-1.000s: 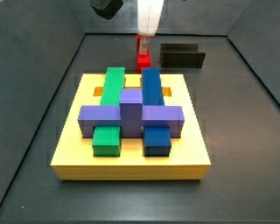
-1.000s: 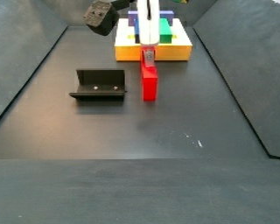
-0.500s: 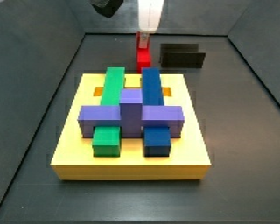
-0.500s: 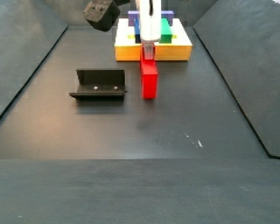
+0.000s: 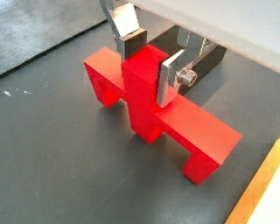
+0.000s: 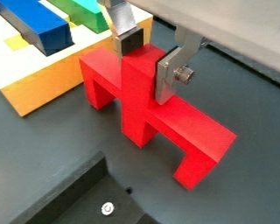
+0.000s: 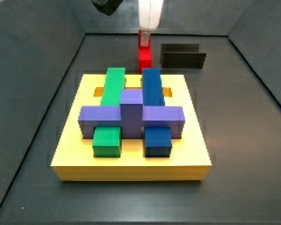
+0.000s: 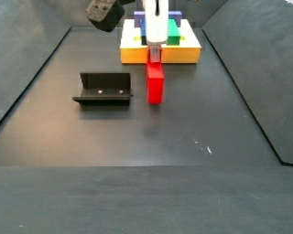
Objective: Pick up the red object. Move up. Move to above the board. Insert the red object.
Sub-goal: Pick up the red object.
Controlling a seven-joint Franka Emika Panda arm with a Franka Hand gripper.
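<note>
Two-finger silver-plate gripper straddling upright central bar of bright red blocky arch piece; plates flush on bar, looks clamped. Piece held just above dark floor, centre frame, just off thick yellow slab board at upper left. Long axis crosswise to jaws.

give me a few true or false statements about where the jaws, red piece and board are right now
1. The gripper has its fingers either side of the red object's upright bar. True.
2. The red object sits in a slot on the board. False: it is held just above the dark floor, off the board.
3. The fixture stands on the floor, apart from the board. True.
4. The purple block is between the jaws. False: it rests on the board.
</note>
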